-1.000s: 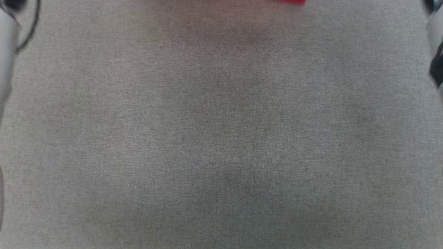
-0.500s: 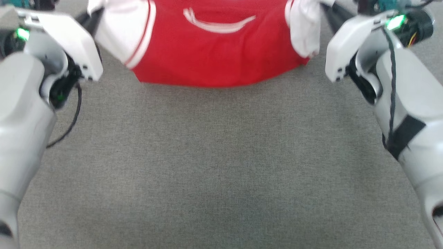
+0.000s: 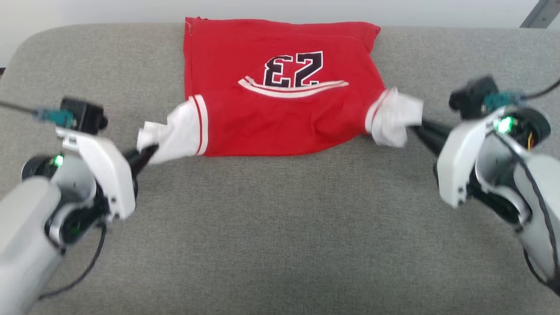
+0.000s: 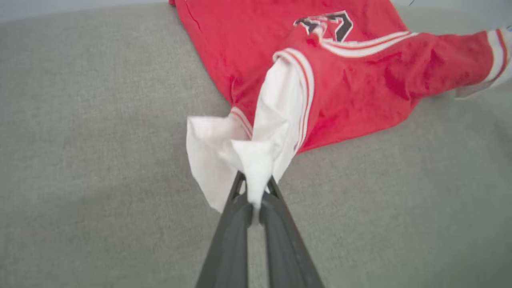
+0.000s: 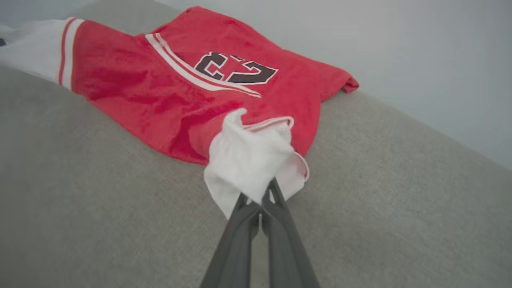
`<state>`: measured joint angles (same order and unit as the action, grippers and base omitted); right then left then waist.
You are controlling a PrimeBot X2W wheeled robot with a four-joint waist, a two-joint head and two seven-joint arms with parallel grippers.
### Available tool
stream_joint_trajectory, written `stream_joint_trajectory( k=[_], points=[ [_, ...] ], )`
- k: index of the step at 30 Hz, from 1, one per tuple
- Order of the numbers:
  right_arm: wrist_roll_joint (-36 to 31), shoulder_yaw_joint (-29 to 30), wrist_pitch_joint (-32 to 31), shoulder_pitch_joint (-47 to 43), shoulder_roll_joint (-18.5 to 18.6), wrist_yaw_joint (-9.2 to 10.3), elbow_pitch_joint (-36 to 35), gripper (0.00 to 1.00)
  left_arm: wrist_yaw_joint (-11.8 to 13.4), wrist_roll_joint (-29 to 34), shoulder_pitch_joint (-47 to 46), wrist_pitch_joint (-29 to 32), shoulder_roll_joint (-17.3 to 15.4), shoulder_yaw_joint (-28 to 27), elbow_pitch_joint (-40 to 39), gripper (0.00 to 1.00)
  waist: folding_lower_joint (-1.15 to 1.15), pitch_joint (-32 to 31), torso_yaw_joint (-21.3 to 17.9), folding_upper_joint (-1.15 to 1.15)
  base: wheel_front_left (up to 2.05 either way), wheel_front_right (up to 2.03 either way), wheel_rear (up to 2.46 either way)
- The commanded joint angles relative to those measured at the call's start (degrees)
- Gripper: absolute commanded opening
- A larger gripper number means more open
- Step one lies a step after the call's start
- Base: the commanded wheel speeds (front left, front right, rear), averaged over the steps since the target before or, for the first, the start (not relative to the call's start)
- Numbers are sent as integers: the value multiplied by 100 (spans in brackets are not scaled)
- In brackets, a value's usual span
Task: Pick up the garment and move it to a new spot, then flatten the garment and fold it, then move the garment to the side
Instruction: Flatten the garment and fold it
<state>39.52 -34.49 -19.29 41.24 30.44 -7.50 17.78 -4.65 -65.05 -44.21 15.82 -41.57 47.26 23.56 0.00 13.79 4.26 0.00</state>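
Lying far centre on the grey cushion (image 3: 280,245): garment (image 3: 280,118), red, number 23 up, body rumpled. Left gripper (image 3: 146,154) was pinched tight on the white left sleeve (image 3: 175,135). Right gripper (image 3: 419,128) was pinched tight on the white right sleeve (image 3: 393,116). Both sleeves were stretched outward, bunched at the fingertips.

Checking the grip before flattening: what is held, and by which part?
The red soft-fabric jersey T-shirt, by its white sleeves: left gripper pinches one sleeve end, right gripper the other.
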Motion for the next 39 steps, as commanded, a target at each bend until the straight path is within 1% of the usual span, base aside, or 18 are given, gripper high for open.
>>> stream_joint_trajectory(
  k=[1, 5, 10, 15, 17, 19, 22, 23, 25, 28, 31, 32, 33, 34, 35, 39],
  points=[
    [63, -17, -127, -210, 131, 2, -249, 0, 103, -81, 211, 33, -156, 4, -250, 0, 0, -31, 11, 0, 0, 0, 0],
    [296, 73, -608, -821, 534, 2, -955, 0, 533, -164, 910, 135, -612, 78, -1093, 0, 0, -89, 15, 0, 0, 0, 0],
    [562, 287, -1134, -1547, 815, 2, -1503, 0, 1073, -278, 1661, 190, -1058, 168, -1766, 0, 0, -171, 24, 0, 0, 0, 0],
    [721, 492, -1647, -2215, 922, 1, -1792, 0, 1594, -173, 2160, 220, -1267, 352, -1978, 0, 0, -224, 39, 0, 0, 0, 0],
    [718, 560, -1886, -2457, 980, 2, -1869, 0, 1786, -175, 2304, 204, -1256, 399, -1963, 0, 0, -238, 44, 0, 0, 0, 0],
    [766, 633, -2090, -2683, 984, 2, -1951, 0, 1901, -207, 2428, 139, -1228, 416, -1984, 0, 0, -250, 44, 0, 0, 0, 0],
    [904, 747, -2424, -3049, 949, 2, -2086, 0, 2007, -331, 2657, 91, -1199, 430, -2016, 0, 0, -267, 40, 0, 0, 0, 0],
    [929, 839, -2625, -3259, 964, 2, -2197, 0, 2055, -404, 2770, 66, -1198, 435, -2059, 0, 0, -270, 45, 0, 0, 0, 0],
    [945, 950, -2792, -3487, 926, 2, -2288, 0, 2109, -500, 2892, -10, -1185, 393, -2079, 0, 0, -270, 50, 0, 0, 0, 0],
    [833, 1147, -2923, -3759, 825, 2, -2419, 0, 2120, -464, 2999, -107, -1172, 405, -2132, 0, 0, -245, 77, 0, 0, 0, 0],
    [595, 1352, -2904, -3926, 663, 2, -2420, 0, 2053, -463, 3016, -252, -1111, 371, -2160, 0, 0, -196, 115, 0, 0, 0, 0],
    [473, 1397, -2885, -3962, 612, 2, -2433, 2, 2036, -477, 3002, -326, -1064, 327, -2152, 0, 0, -170, 134, 0, 0, 0, 0],
    [354, 1458, -2845, -3971, 570, 1, -2457, 40, 2023, -478, 2977, -395, -1028, 303, -2136, 0, 0, -145, 159, 0, 0, 0, 0],
    [261, 1528, -2812, -3980, 476, 2, -2475, 81, 1987, -425, 2943, -469, -999, 292, -2128, 0, 0, -123, 174, 0, 0, 0, 0],
    [191, 1582, -2811, -4010, 403, 1, -2512, 100, 1952, -394, 2900, -553, -959, 261, -2123, 0, 0, -90, 197, 0, 0, 0, 0],
    [-76, 1935, -3003, -3992, 240, 1, -2787, 100, 1804, -335, 2736, -844, -791, 150, -2100, 0, 0, 52, 302, 0, 0, 0, 0]
  ],
)
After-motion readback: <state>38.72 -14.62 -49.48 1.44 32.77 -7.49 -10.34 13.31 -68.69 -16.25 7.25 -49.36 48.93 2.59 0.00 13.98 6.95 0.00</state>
